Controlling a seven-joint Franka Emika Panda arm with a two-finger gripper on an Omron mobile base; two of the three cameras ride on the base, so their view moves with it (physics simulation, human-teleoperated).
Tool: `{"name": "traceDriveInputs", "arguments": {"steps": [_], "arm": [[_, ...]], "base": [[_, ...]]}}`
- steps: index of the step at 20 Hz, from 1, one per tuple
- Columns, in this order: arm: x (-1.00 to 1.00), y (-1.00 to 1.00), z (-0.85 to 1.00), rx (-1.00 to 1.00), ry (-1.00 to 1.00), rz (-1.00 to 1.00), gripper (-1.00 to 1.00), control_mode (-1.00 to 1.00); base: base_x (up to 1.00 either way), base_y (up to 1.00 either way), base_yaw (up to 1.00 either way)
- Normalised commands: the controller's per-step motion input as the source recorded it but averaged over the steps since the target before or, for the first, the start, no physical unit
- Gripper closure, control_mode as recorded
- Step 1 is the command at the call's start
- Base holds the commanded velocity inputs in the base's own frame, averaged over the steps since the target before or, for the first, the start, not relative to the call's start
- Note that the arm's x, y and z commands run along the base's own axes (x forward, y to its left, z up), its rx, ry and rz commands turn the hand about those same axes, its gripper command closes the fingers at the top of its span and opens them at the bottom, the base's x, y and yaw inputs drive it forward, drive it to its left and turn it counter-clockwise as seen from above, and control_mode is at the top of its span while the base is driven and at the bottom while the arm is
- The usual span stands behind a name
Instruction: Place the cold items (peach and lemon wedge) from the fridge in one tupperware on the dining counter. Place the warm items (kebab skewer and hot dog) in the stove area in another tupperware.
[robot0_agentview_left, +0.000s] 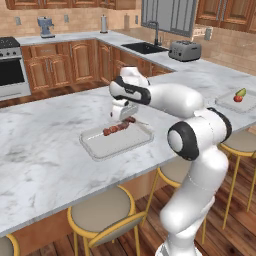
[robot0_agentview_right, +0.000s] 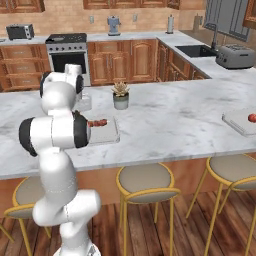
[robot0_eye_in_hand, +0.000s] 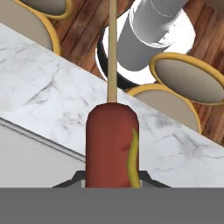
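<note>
1. The jaws are clamped on the kebab skewer (robot0_agentview_left: 119, 128), held over the near tupperware (robot0_agentview_left: 95, 149) on the tabletop (robot0_agentview_left: 40, 145).
2. Lower it level and central; the height above the tupperware is probably small.

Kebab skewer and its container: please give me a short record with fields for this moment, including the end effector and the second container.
held item: brown meat kebab skewer on a pale wooden stick
end effector: shut on the kebab skewer, over the near container
near container: clear rectangular plastic tupperware on the white marble dining counter
skewer contact with container: cannot tell
far container: second clear tupperware at the counter's right end, holding a red peach and a yellow-green lemon wedge
nearby: small potted succulent plant on the counter
</note>
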Motion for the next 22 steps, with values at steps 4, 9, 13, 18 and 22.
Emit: {"name": "traceDriveInputs", "arguments": {"steps": [4,9,13,18,22], "arm": [[0.55,-0.04,-1.0,-0.06,-0.13,0.27,1.0,-1.0],[0.27,-0.29,-0.89,0.0,-0.24,0.25,1.0,-1.0],[0.44,-0.35,-0.12,0.07,-0.12,0.21,1.0,-1.0],[0.37,-0.32,-0.58,0.0,-0.01,0.27,1.0,-1.0],[0.51,-0.24,-0.43,0.0,0.0,0.27,1.0,-1.0]], "base": [[0.0,0.0,0.0],[0.0,0.0,0.0],[0.0,0.0,0.0],[0.0,0.0,0.0],[0.0,0.0,0.0]]}}
